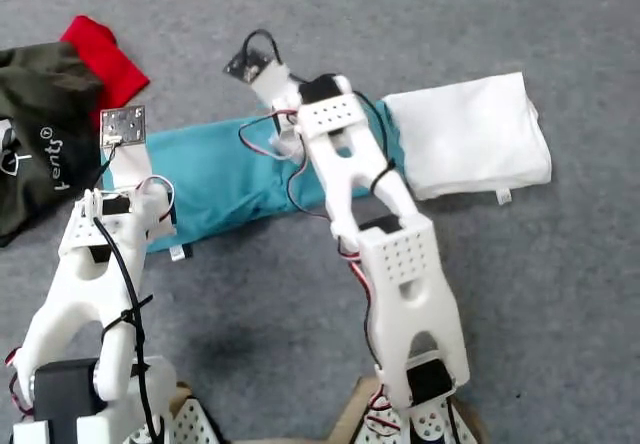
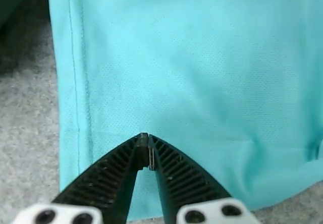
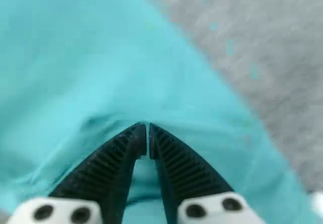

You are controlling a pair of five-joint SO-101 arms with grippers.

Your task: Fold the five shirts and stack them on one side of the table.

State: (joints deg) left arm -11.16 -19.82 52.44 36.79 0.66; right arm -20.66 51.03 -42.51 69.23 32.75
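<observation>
Slipping looks the main risk, since the left gripper (image 2: pixel 146 146) and right gripper (image 3: pixel 147 133) are each shut with only the tips at the teal shirt (image 1: pixel 225 179) lying mid-table, among four shirts counted: that one, one folded white shirt (image 1: pixel 470 134) to its right, and one red shirt (image 1: pixel 100 54) and one dark shirt (image 1: pixel 40 134) at the left edge.

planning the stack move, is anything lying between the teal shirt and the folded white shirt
Nothing visible does. The teal shirt reaches up to the folded white shirt on the grey table. The left end effector and right end effector sit shut, tips on it.
</observation>
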